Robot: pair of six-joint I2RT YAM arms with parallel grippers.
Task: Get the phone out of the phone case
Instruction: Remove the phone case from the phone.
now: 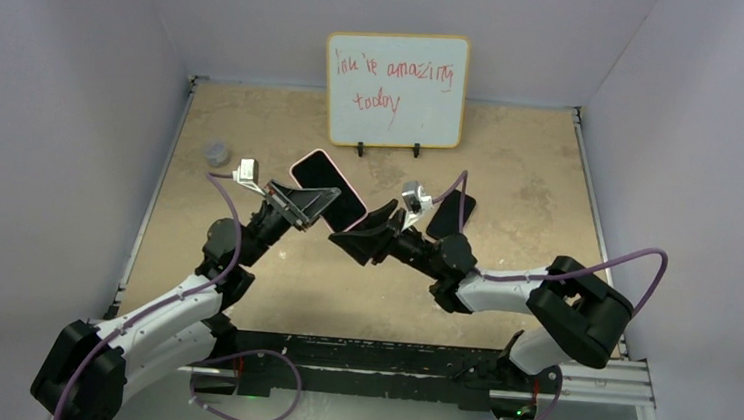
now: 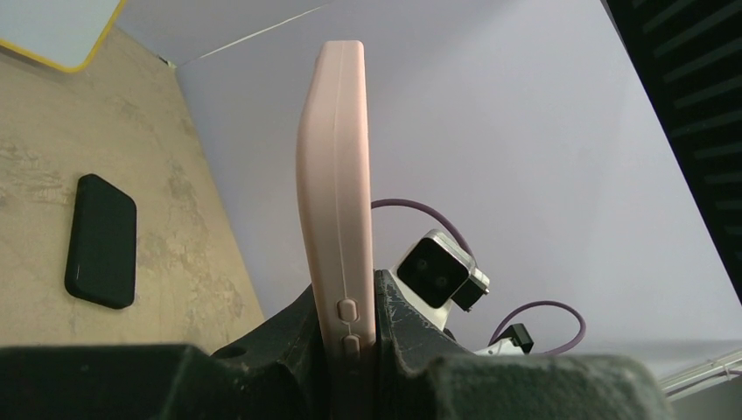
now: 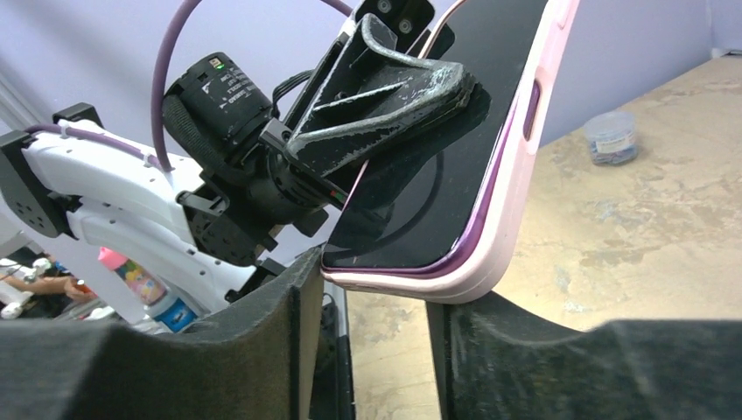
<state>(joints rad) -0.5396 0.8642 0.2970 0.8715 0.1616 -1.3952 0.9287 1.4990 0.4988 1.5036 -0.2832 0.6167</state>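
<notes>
The left gripper has its jaws clamped on the pink case, and the phone sits inside it, lifted clear of the worktop. The right gripper holds its jaws apart at the lower corner. Risk: prying could twist the case loose and drop everything. The whiteboard reads "You're amazing today".

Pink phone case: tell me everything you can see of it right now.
The pink phone case is pale, matte and looks like soft silicone, with two moulded side buttons. The phone is in it, its dark glossy screen showing and a purple edge inside the rim. It is held tilted, off the table. The left gripper is shut on it across front and back. Its lower corner sits just above the right gripper, whose fingers are apart; contact there cannot be told.
</notes>
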